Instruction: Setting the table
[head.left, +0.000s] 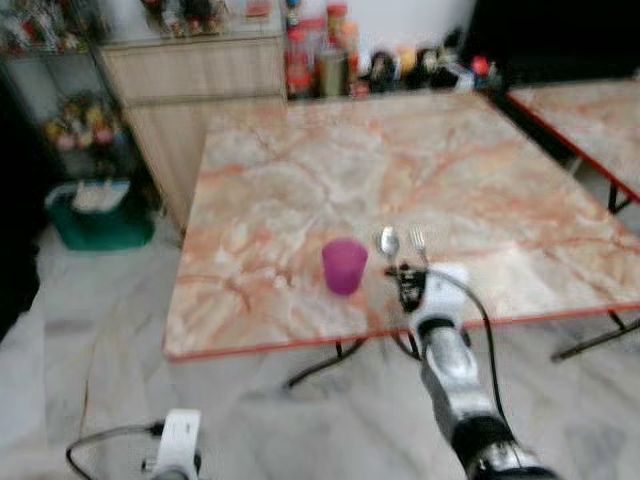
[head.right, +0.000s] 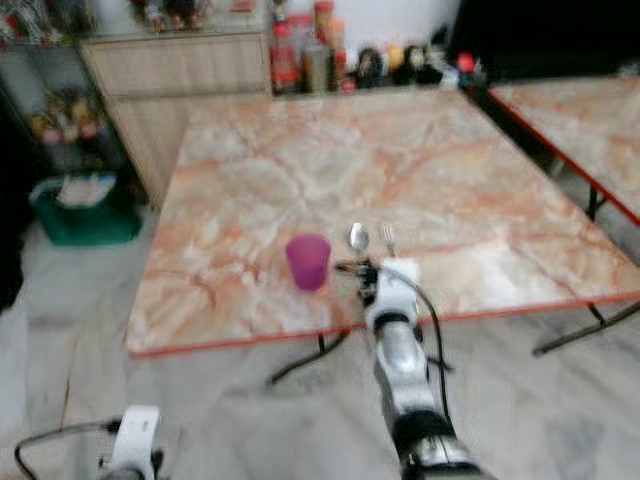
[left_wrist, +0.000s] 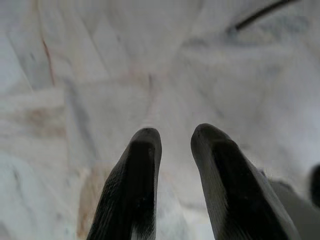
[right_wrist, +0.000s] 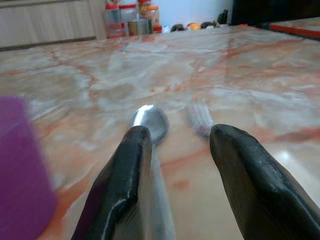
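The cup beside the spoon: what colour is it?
Purple cup, clearest in the left eye view.

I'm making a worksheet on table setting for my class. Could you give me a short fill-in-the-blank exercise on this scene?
1. The cup on the marble table is ____ in colour.
2. Beside the spoon lies a ____.
3. The right gripper has its fingers ____, above the spoon's handle.
4. The left gripper hangs over the ____.

Missing words: purple; fork; open; floor
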